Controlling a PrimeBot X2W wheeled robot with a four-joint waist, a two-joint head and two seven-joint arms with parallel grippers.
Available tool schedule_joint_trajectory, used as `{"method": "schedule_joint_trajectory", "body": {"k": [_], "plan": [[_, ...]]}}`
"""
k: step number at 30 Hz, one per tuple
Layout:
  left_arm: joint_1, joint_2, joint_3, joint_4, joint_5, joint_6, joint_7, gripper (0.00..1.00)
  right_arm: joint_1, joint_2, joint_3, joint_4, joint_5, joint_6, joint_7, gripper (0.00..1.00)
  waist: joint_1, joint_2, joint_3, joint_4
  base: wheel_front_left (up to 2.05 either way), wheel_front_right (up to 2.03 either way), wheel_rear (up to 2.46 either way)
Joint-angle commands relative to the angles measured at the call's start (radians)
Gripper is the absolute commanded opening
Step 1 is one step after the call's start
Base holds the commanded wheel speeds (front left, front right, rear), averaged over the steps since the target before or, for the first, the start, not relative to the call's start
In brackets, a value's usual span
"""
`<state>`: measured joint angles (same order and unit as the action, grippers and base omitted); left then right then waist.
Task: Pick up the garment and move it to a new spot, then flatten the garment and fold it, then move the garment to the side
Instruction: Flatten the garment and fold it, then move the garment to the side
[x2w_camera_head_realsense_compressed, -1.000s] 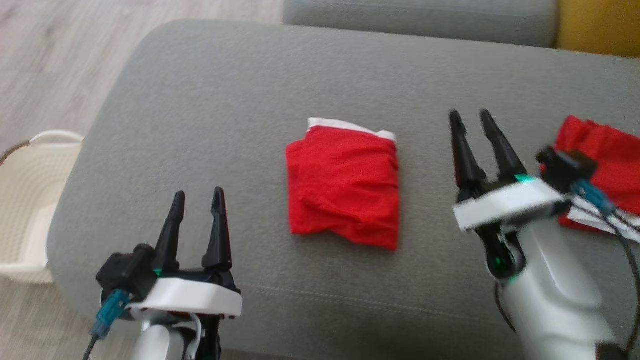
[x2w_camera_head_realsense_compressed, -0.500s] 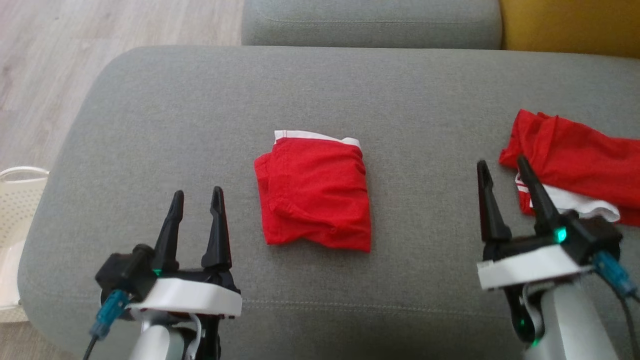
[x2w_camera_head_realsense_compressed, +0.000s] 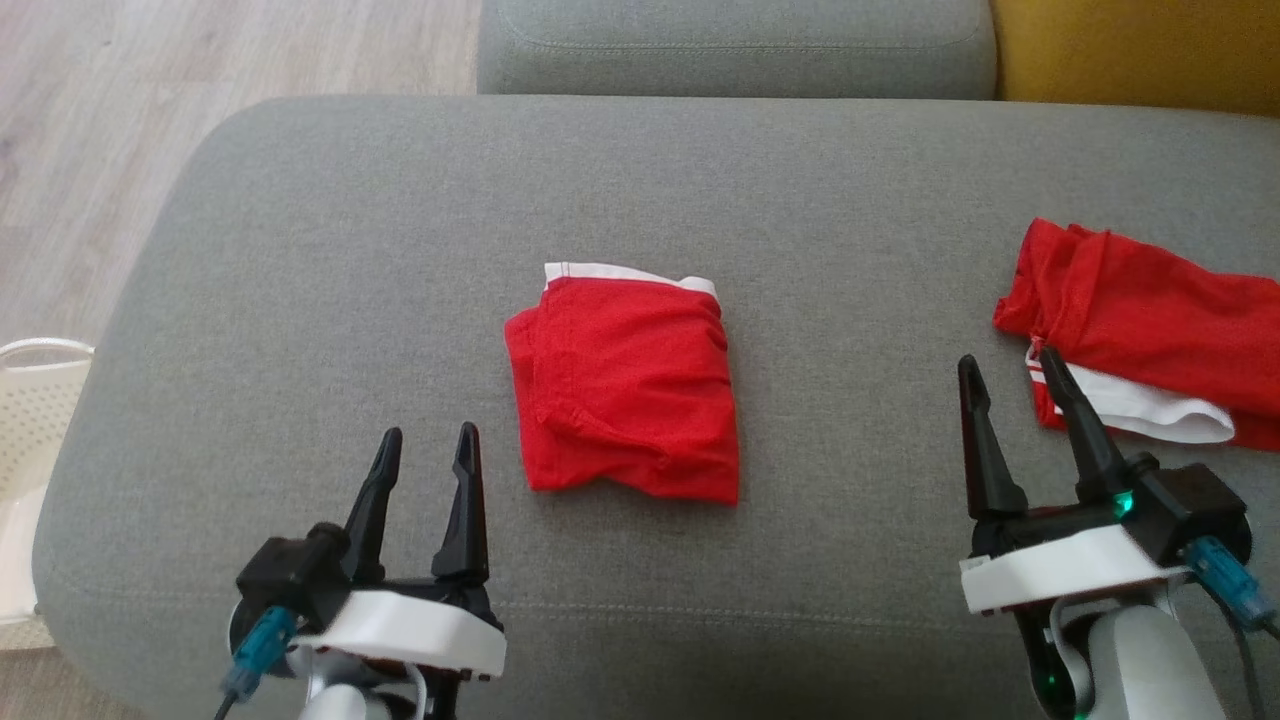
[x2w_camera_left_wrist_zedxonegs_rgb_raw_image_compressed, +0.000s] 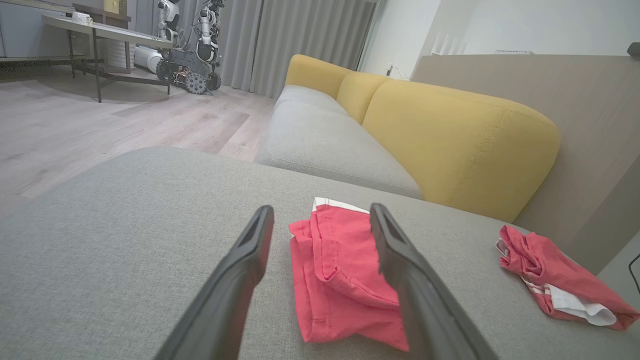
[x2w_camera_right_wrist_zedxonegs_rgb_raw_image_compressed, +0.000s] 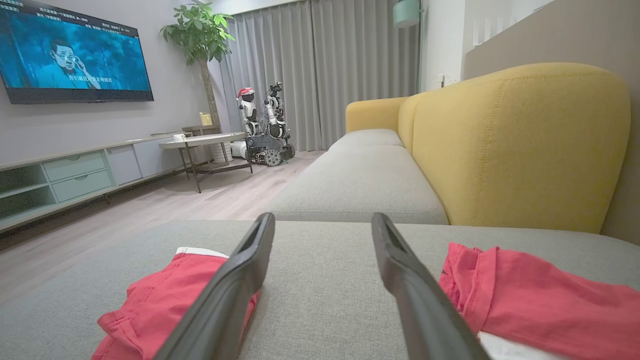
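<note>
Step in hand, judged: move folded garment aside. Left gripper (x2w_camera_head_realsense_compressed: 430, 430) should pinch every layer at the near hem and travel low, so the fold holds. Left jaws are wide, empty, touching nothing. Red folded garment (x2w_camera_head_realsense_compressed: 625, 385) lies at its 2 o'clock, near, mid-cushion (x2w_camera_head_realsense_compressed: 350, 250). Right gripper (x2w_camera_head_realsense_compressed: 1008, 356) is likewise wide and empty, with a crumpled second garment (x2w_camera_head_realsense_compressed: 1150, 320) just beside at 2 o'clock.
</note>
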<state>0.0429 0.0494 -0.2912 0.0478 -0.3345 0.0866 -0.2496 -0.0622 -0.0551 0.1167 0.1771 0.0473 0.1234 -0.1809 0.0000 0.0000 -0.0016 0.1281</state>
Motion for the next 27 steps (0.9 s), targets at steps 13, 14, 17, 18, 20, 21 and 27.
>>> {"method": "schedule_joint_trajectory", "body": {"k": [13, 14, 17, 18, 20, 21, 27], "plan": [[-0.068, 0.001, 0.019, -0.039, 0.007, -0.007, -0.012, 1.00, -0.069, 0.005, 0.066, 0.000, 0.063, 0.007, 0.056, 1.00, 0.0000, 0.0000, 0.057, 0.036, 0.00, 0.00, 0.00], [-0.074, 0.001, 0.016, -0.041, 0.004, -0.005, -0.012, 1.00, -0.084, 0.005, 0.072, 0.009, 0.066, 0.007, 0.067, 1.00, 0.0000, 0.0000, 0.069, 0.043, 0.00, 0.00, 0.00], [-0.094, 0.001, 0.006, -0.046, -0.005, -0.002, -0.012, 1.00, -0.133, 0.005, 0.086, 0.031, 0.065, 0.007, 0.084, 1.00, 0.0000, 0.0000, 0.109, 0.067, 0.00, 0.00, 0.00], [-0.099, 0.001, 0.002, -0.045, -0.005, -0.002, -0.012, 1.00, -0.149, 0.005, 0.092, 0.042, 0.066, 0.007, 0.089, 1.00, 0.0000, 0.0000, 0.120, 0.073, 0.00, 0.00, 0.00], [-0.109, 0.001, -0.004, -0.041, -0.004, -0.003, -0.012, 1.00, -0.179, 0.005, 0.101, 0.073, 0.092, 0.007, 0.101, 1.00, 0.0000, 0.0000, 0.143, 0.087, 0.00, 0.00, 0.00], [-0.114, 0.001, -0.006, -0.040, -0.003, -0.003, -0.012, 1.00, -0.195, 0.005, 0.102, 0.093, 0.121, 0.007, 0.110, 1.00, 0.0000, 0.0000, 0.154, 0.093, 0.00, 0.00, 0.00], [-0.143, 0.001, -0.017, -0.040, -0.009, -0.004, -0.012, 1.00, -0.281, 0.005, 0.115, 0.204, 0.156, 0.007, 0.136, 1.00, 0.0000, 0.0000, 0.202, 0.130, 0.00, 0.00, 0.00]]}}
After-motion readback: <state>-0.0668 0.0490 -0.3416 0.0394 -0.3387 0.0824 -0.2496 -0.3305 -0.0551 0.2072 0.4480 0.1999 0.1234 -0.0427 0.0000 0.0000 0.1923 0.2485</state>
